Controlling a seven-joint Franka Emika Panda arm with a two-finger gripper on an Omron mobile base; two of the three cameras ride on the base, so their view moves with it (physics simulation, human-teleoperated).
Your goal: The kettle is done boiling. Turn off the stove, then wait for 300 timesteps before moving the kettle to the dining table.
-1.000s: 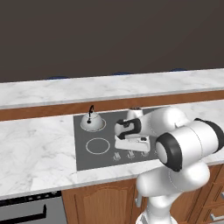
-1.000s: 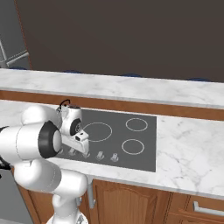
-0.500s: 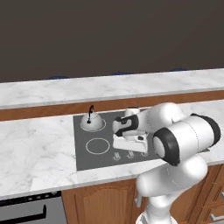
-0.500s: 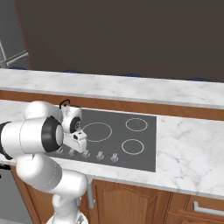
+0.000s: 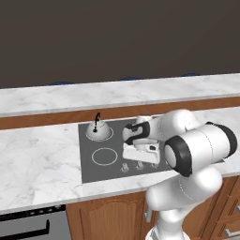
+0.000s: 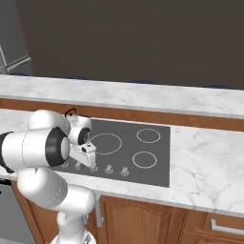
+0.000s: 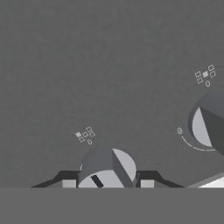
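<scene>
The silver kettle (image 5: 98, 131) sits on the back left burner of the dark stove (image 5: 90, 164); in the right base view the arm covers all but its black handle (image 6: 71, 113). My gripper (image 5: 140, 161) points down at the row of knobs along the stove's front edge. In the hand view my gripper (image 7: 107, 183) has one grey knob (image 7: 107, 167) between its fingertips, which press against the knob's sides. A second knob (image 7: 209, 126) lies to the right. The dining table (image 5: 140, 91) is the long marble slab behind the stove counter.
Marble counter (image 5: 33, 159) runs on both sides of the stove (image 6: 157, 159). Blue chair tops (image 5: 129, 78) show behind the dining table (image 6: 143, 95). Wooden cabinet doors (image 6: 143, 219) and an oven front (image 5: 28, 227) lie below the counter edge.
The hand has stayed at about the same height over the knob row and the wrist has rolled slightly. The kettle has not moved.
</scene>
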